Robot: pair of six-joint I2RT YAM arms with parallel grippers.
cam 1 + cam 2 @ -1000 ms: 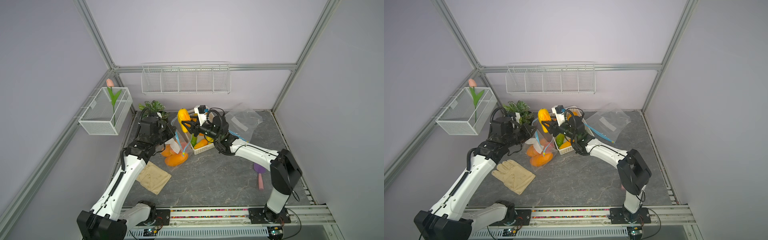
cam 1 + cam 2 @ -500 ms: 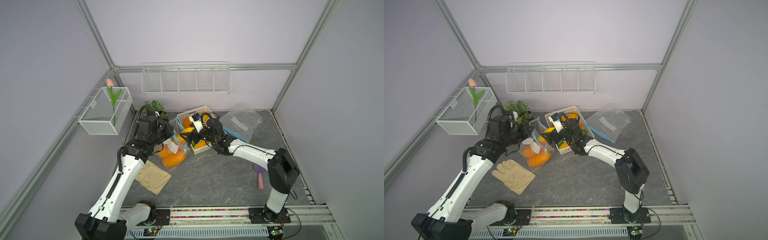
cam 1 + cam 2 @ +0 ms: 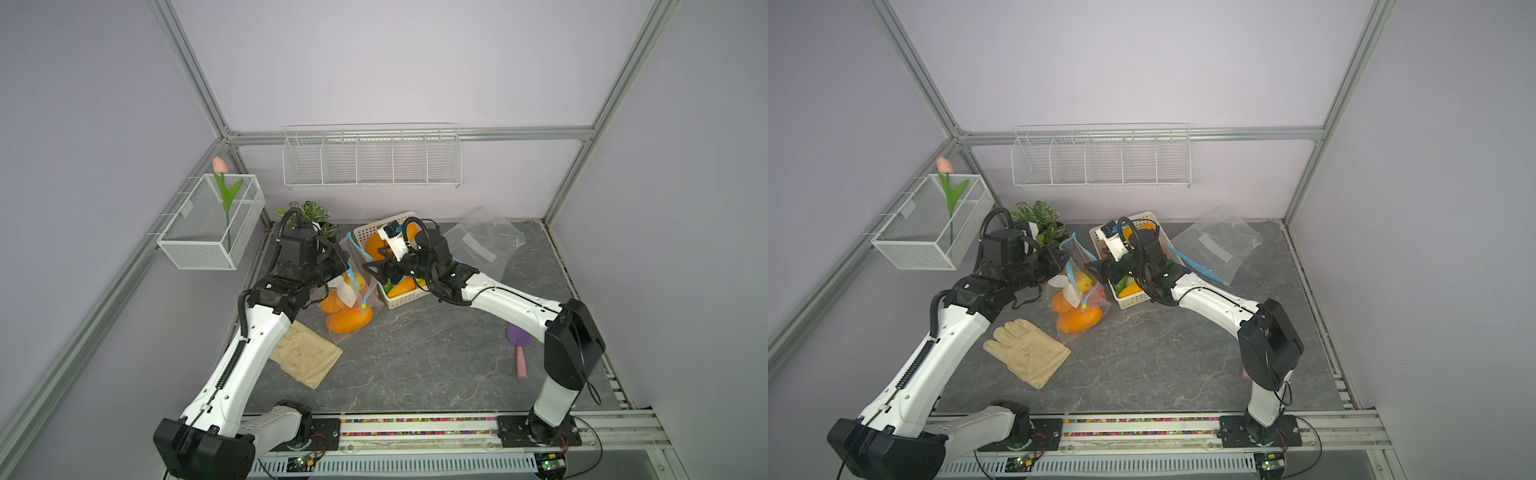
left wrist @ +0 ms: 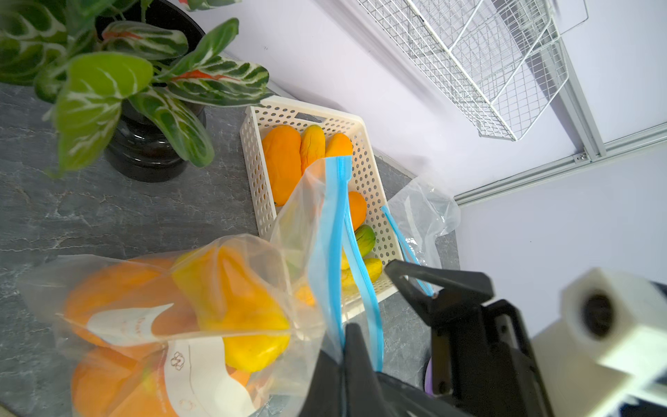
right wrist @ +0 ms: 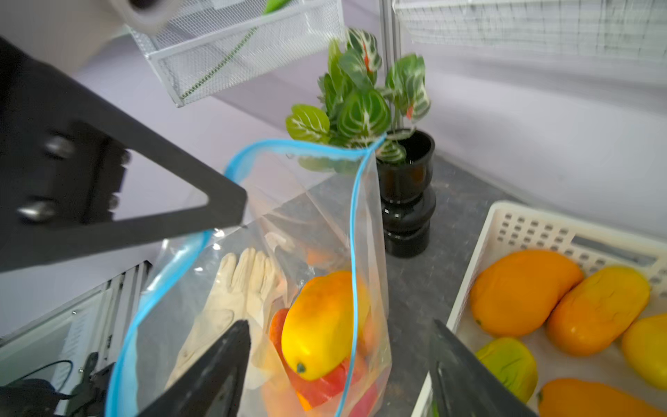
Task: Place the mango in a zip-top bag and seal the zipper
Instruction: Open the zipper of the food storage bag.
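Mango (image 5: 321, 325), the yellow one, lies inside the zip-top bag (image 5: 314, 202) on top of other orange fruit, just left of the basket (image 4: 254, 162) at the far side of the surface (image 3: 415, 353). We have the left gripper (image 3: 338, 266) clamped shut on the blue zipper (image 4: 334, 234) partway along the left side of the mouth. That pinch is what holds the bag upright with its mouth gaping; without it, we judge, the limp plastic would fold over the fruit. Our right gripper (image 3: 374, 266) hangs just beside the mouth, between bag and basket, jaws spread wide and holding nothing. We take the placing as done and the sealing as not yet begun, since the two zipper strips stand well apart. The next move calls for the right gripper to close on the zipper near our pinch and press the tracks together along their length while the left supplies tension. Bulging fruit may stop the tracks from meeting.
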